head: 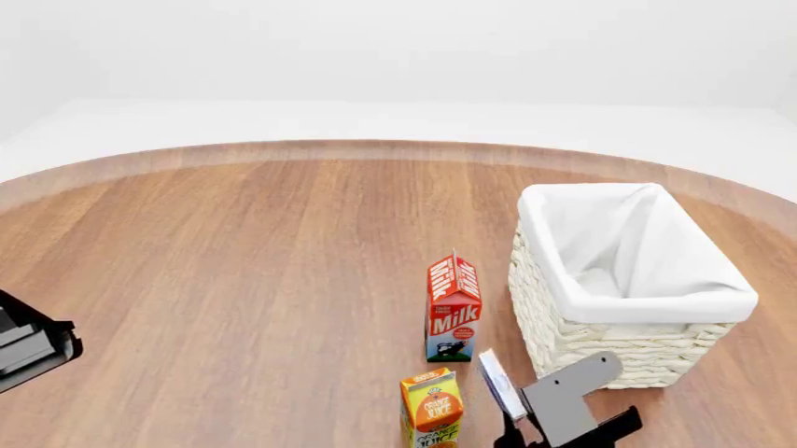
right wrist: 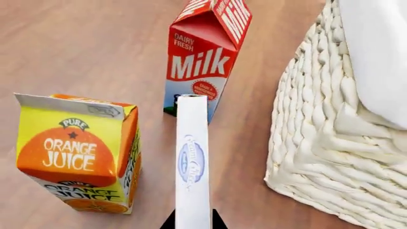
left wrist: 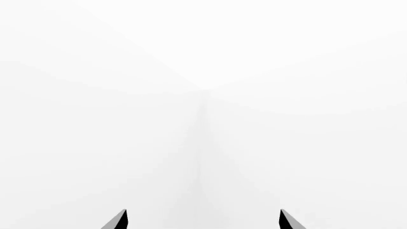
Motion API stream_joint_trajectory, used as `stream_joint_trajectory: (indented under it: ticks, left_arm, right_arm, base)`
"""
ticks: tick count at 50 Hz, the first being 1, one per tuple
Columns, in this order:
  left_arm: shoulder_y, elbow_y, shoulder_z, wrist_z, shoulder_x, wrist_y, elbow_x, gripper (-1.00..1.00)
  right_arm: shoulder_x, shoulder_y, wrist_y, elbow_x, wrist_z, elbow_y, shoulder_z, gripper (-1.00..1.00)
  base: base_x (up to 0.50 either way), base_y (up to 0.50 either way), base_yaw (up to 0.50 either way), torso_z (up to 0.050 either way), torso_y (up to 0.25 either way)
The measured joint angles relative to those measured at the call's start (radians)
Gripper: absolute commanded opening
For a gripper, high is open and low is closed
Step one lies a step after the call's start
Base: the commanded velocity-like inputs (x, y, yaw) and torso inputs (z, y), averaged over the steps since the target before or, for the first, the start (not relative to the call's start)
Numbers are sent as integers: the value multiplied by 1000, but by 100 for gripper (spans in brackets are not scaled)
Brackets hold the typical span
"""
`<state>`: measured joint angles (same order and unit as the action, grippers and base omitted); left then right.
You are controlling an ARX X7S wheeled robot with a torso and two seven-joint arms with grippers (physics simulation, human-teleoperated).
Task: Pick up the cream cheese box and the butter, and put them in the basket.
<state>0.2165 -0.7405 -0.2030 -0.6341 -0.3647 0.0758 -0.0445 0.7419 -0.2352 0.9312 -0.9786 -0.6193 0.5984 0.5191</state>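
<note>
I logged the right claw (right wrist: 192,224) at the near edge of the head view, closed on the cream cheese box (right wrist: 192,167). The box stood on its narrow edge between the two black fingertips (right wrist: 168,223), its thin white side with a blue oval mark facing the right wrist camera. In the head view the cream cheese box (head: 501,385) sat raised at a tilt, just left of the basket's near corner and right of the orange juice carton (head: 432,407).

The basket (head: 585,331) stood on the wooden bench (head: 249,261) at the right, white woven sides with a white cloth liner folded over the rim. I could see no package inside it from this angle; only the liner showed. The milk carton (head: 454,308) stood upright just left of the basket, a little beyond the orange juice carton, and the two cartons were apart. From the right wrist camera the orange juice carton (right wrist: 79,152), milk carton (right wrist: 207,57) and basket wall (right wrist: 318,143) all lay close around the held box without touching it.

I could not find the butter in any view.

The left claw (left wrist: 203,220) faced blank white background; its two dark fingertips (left wrist: 119,220) were spread wide with nothing between them. The left arm (head: 32,347) showed at the left edge of the head view.
</note>
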Motion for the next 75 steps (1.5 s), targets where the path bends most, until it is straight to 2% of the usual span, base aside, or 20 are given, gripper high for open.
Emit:
stream_joint_trajectory:
  ticks: [18,27,32,42,49,62,75]
  left_arm:
    - [3,-3,-2,-4,-4,2,-6,100]
    - [5,-5,-2,-6,-5,2,-5,100]
    - [5,-6,0,-7,-6,2,-4,100]
    - [5,-7,3,-8,-8,1,-2,100]
    - [4,-9,6,-9,-9,-2,-2,100]
    - [2,-12,8,-10,-13,-7,-4,100]
    - [-2,-10,14,-12,-16,-11,-2,100]
  right_arm:
    - [100,-7,38,-116,-151,254,-106,-100]
    - [171,-63,35,-210,-242,357,-153,-100]
    - [252,-154,-34,-254,-307,390,-76,-100]
    - [425,-507,-206,-303,-417,423,257,-100]
    - [507,-696,-280,-358,-453,431,385,-100]
    - [589,-870,-342,-429,-447,403,460,-100]
    - [580,-937,-348,-434,-362,236,468,-100]
  base:
    - [0,0,0,0,1]
    - [0,0,0,0,0]
    - [0,0,0,0,0]
    - [0,0,0,0,1]
    - [0,0,0,0,0]
    - [0,0,0,0,0]
    - [0,0,0,0,1]
